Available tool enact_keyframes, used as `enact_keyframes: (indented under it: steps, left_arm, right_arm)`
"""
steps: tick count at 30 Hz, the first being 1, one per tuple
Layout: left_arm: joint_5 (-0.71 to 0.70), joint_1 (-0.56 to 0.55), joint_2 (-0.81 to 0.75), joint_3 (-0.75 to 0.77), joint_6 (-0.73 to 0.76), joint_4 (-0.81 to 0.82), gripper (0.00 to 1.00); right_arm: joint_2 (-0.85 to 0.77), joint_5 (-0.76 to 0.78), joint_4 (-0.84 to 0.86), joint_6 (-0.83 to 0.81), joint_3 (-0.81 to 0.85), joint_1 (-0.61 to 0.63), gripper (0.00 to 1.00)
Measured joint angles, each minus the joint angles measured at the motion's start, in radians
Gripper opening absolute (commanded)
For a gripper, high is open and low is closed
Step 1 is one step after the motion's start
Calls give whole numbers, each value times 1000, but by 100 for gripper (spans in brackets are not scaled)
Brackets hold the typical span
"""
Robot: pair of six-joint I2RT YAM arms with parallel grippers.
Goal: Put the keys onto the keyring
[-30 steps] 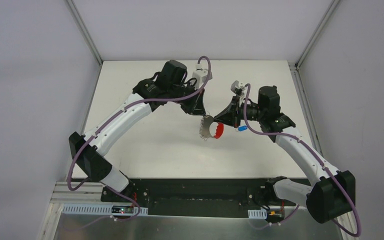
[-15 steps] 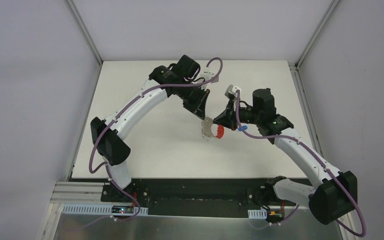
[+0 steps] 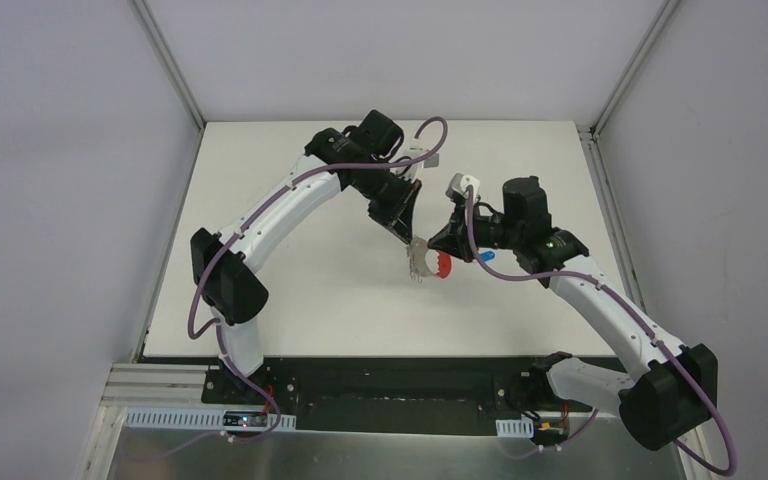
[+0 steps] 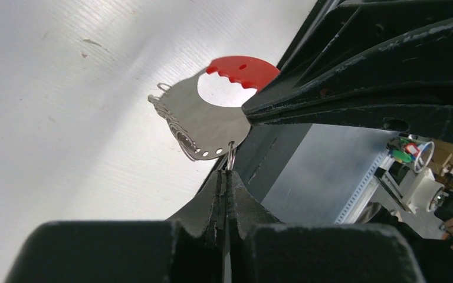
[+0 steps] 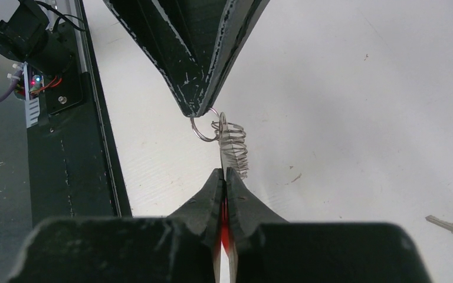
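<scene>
The keyring (image 3: 422, 263) is a silver plate with a red curved band (image 4: 242, 68) and a row of small rings (image 5: 235, 147). It hangs above the table between both grippers. My right gripper (image 5: 224, 174) is shut on the plate's red end; it also shows in the top view (image 3: 439, 247). My left gripper (image 4: 227, 174) is shut on one small ring (image 5: 203, 130) at the plate's edge; it also shows in the top view (image 3: 410, 239). The blue-headed key (image 3: 484, 257) lies on the table by the right wrist. A silver key (image 5: 451, 229) lies on the table in the right wrist view.
The white table (image 3: 290, 270) ends at a black front rail (image 3: 390, 380) where the arm bases sit. Grey walls stand on the left, right and far sides. The right arm's black fingers (image 4: 354, 100) fill the upper right of the left wrist view.
The left arm has swung in and its gripper has turned and come down slightly, still shut on the keyring's small ring. The right gripper has come down slightly with the keyring in it.
</scene>
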Motion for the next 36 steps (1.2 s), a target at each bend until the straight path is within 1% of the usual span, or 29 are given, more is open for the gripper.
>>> enact_keyframes:
  steps: [5, 6, 7, 8, 10, 13, 15, 19, 22, 26, 32, 36]
  left_arm:
    - [61, 0, 5, -11, -43, 2, 0]
    - [78, 0, 5, -19, -56, 6, 0]
    - [91, 0, 5, -28, -67, 11, 0]
    - [106, 0, 5, -40, -82, 18, 0]
    - [140, 2, 5, -65, -119, 30, 0]
    - [196, 10, 5, -106, -188, 72, 0]
    - [247, 22, 5, -150, -259, 124, 0]
    - [322, 59, 6, -245, -420, 254, 0]
    - [353, 80, 13, -265, -503, 310, 0]
    - [399, 91, 14, -293, -609, 418, 0]
    - [460, 91, 14, -404, -806, 608, 0]
    - [484, 91, 14, -444, -909, 703, 0]
  right_arm:
    - [-1, 4, -16, -28, 1, 0, 34]
    - [-2, 5, -21, -35, 4, 0, 41]
    - [-2, 6, -26, -45, 8, 0, 46]
    - [-3, 7, -32, -54, 13, 0, 49]
    - [-6, 10, -55, -75, 29, 0, 52]
    - [-16, 11, -100, -113, 64, 0, 52]
    - [-26, 10, -136, -140, 96, 0, 52]
    - [-47, 0, -191, -183, 133, 0, 47]
    - [-51, -6, -222, -209, 141, 0, 44]
    - [-51, -7, -266, -240, 141, 0, 44]
    - [-49, 5, -293, -282, 141, 5, 44]
    - [-45, 24, -297, -303, 141, 12, 42]
